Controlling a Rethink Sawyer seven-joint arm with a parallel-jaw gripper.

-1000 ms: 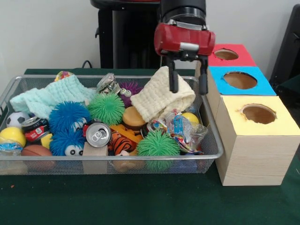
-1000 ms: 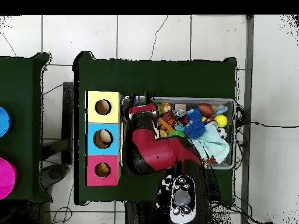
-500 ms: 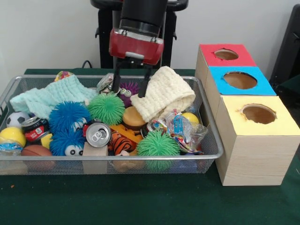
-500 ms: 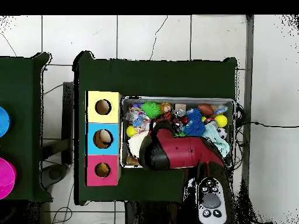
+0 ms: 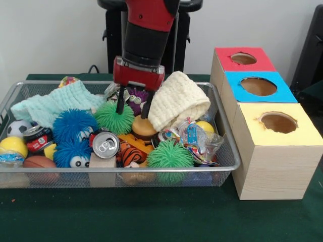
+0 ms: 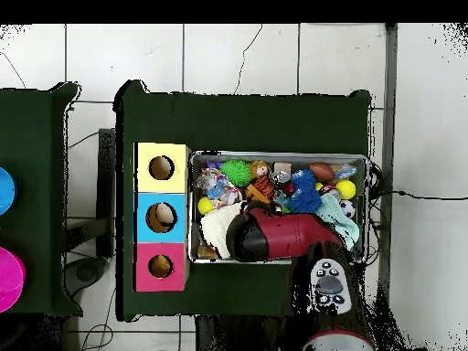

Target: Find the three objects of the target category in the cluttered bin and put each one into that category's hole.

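Observation:
The wire mesh bin (image 5: 116, 170) is full of toys, balls, cans and cloths; it also shows in the overhead view (image 6: 278, 154). An orange black-striped tiger (image 5: 132, 154) lies at the bin's near middle, half buried beside a can. No duck shows. My gripper (image 5: 133, 108) is open and empty. It hangs low in the bin's far middle, over a purple puff ball (image 5: 136, 96), between a green puff ball (image 5: 114, 117) and a cream knitted cloth (image 5: 177, 101). The red-topped box's hole (image 5: 244, 58) is at the far right and also shows in the overhead view (image 6: 161, 266).
The blue-topped box (image 5: 258, 86) and the yellow-topped box (image 5: 278, 122) stand in a row with the red one. Two blue puff balls (image 5: 73, 126), a mint cloth (image 5: 60, 101), a can (image 5: 106, 144), a second green puff ball (image 5: 170, 155) and several balls fill the bin.
The gripper has come down and moved left in the front view, so its fingers now reach lower into the bin beside the green puff ball. The toys have not moved.

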